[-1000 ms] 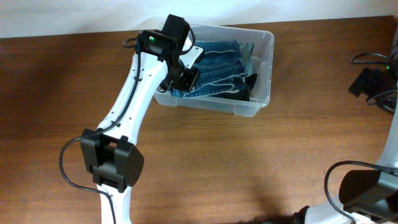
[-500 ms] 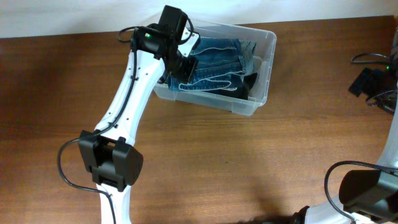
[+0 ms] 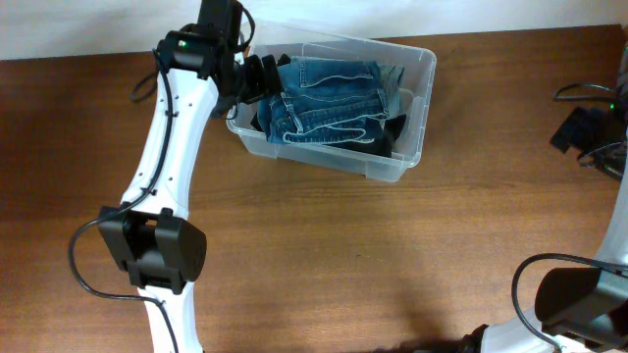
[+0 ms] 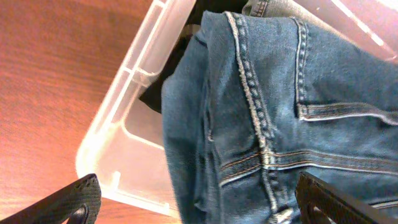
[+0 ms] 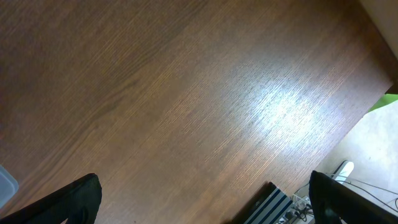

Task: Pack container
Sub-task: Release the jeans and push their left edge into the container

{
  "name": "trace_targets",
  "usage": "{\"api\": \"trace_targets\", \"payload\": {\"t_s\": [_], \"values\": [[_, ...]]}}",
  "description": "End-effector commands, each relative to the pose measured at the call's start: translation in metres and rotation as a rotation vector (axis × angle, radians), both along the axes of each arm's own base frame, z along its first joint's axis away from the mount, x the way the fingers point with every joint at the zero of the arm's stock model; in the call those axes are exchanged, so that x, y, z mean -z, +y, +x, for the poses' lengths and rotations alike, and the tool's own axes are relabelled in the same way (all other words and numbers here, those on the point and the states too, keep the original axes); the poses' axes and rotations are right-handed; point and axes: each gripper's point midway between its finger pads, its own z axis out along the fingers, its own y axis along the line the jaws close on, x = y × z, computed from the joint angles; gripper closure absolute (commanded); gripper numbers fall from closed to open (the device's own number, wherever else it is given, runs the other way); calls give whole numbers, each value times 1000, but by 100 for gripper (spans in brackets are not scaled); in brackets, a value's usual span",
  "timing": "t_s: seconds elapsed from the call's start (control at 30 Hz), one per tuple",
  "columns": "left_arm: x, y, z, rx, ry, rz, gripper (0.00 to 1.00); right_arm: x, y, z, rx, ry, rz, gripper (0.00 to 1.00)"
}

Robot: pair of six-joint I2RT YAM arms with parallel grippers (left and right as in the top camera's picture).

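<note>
The clear plastic container (image 3: 420, 69) stands at the back of the wooden table, holding folded blue jeans (image 3: 329, 98) over a dark garment (image 3: 391, 132). My left gripper (image 3: 263, 76) hovers at the container's left end, open, nothing between its fingers. In the left wrist view the jeans (image 4: 280, 112) fill the right half of the frame, the container's rim (image 4: 118, 106) runs at left, and the left gripper (image 4: 199, 208) straddles the jeans' edge with jaws wide apart. The right gripper (image 5: 202, 199) is open over bare wood, far from the container.
My black right gripper with its cables (image 3: 584, 127) hovers at the table's right edge. My right arm's base (image 3: 574, 299) sits at the front right. A striped object (image 5: 273, 202) and the floor beyond the table edge (image 5: 379, 106) show in the right wrist view.
My left gripper opened, let go of the jeans and drew back left to the container's end. The jeans now lie in the container. The right arm has not moved.
</note>
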Motion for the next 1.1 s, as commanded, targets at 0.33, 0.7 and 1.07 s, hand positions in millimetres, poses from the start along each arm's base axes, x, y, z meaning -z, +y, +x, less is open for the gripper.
{"api": "trace_targets", "payload": {"t_s": [0.33,0.7,1.07], "values": [[25,30,-25,-584,195,-11,1,1,-3,0,1,11,-8,2],[39,38,-25,-674,219,22,2,1,-3,0,1,11,-8,2],[81,38,-29,-681,321,77,4,1,-3,0,1,11,-8,2]]}}
